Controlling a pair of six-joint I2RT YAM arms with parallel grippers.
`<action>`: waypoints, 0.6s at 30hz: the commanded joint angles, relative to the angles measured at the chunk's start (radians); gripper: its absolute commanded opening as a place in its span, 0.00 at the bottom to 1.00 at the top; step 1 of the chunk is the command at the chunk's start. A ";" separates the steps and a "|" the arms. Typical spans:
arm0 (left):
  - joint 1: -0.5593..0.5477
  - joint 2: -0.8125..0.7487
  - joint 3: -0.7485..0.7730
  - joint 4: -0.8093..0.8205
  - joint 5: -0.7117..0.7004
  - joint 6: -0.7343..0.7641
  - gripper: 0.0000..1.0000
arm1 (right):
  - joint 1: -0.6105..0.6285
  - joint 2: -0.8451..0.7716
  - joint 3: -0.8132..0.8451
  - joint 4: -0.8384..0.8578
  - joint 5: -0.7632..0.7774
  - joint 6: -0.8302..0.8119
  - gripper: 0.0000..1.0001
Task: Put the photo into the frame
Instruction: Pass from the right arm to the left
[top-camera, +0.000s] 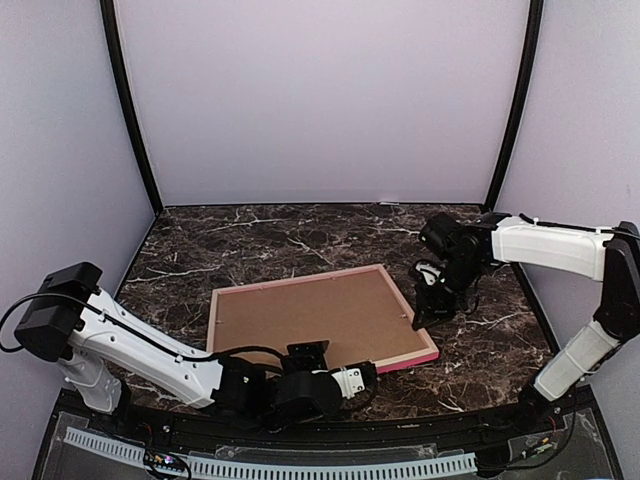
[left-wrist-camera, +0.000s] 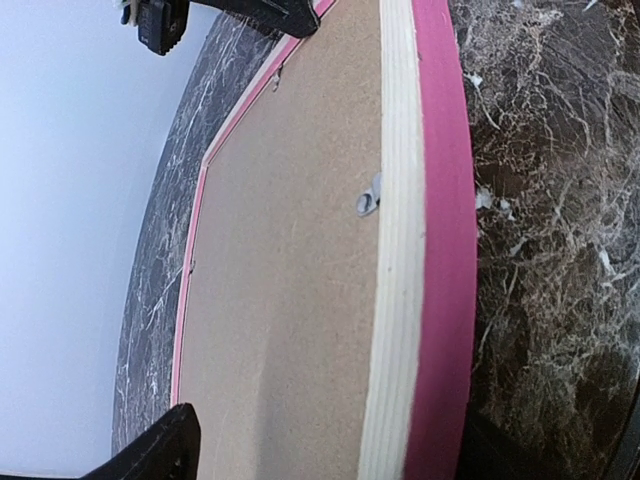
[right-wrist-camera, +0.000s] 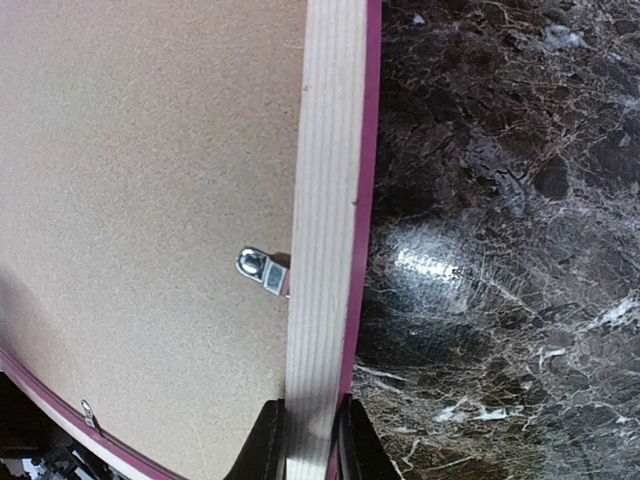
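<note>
On the right gripper (right-wrist-camera: 308, 438) the jaws clench the right rail of the frame (top-camera: 300, 279), on the left gripper (left-wrist-camera: 322, 452) they spread loose astride its near rail, the one frame lying face down toward the bench's near edge, one brown backing board (top-camera: 315, 320) under two visible metal tabs (right-wrist-camera: 257, 268), with wide marble bench (top-camera: 250, 235) on every side but the near one.

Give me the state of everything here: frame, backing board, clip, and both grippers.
Frame: lying face down, back up.
Backing board: seated in the frame.
Clip: turned in over the board.
Right gripper: shut on the frame's edge.
Left gripper: open, at the frame's near edge.
</note>
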 joint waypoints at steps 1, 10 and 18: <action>-0.015 0.007 0.035 -0.044 -0.057 0.002 0.81 | 0.001 -0.049 0.002 0.035 -0.096 -0.011 0.00; -0.023 0.000 0.061 -0.114 -0.037 -0.034 0.54 | 0.001 -0.044 -0.011 0.060 -0.109 -0.007 0.00; -0.028 -0.009 0.086 -0.170 -0.018 -0.081 0.34 | 0.002 -0.065 -0.014 0.074 -0.104 0.006 0.27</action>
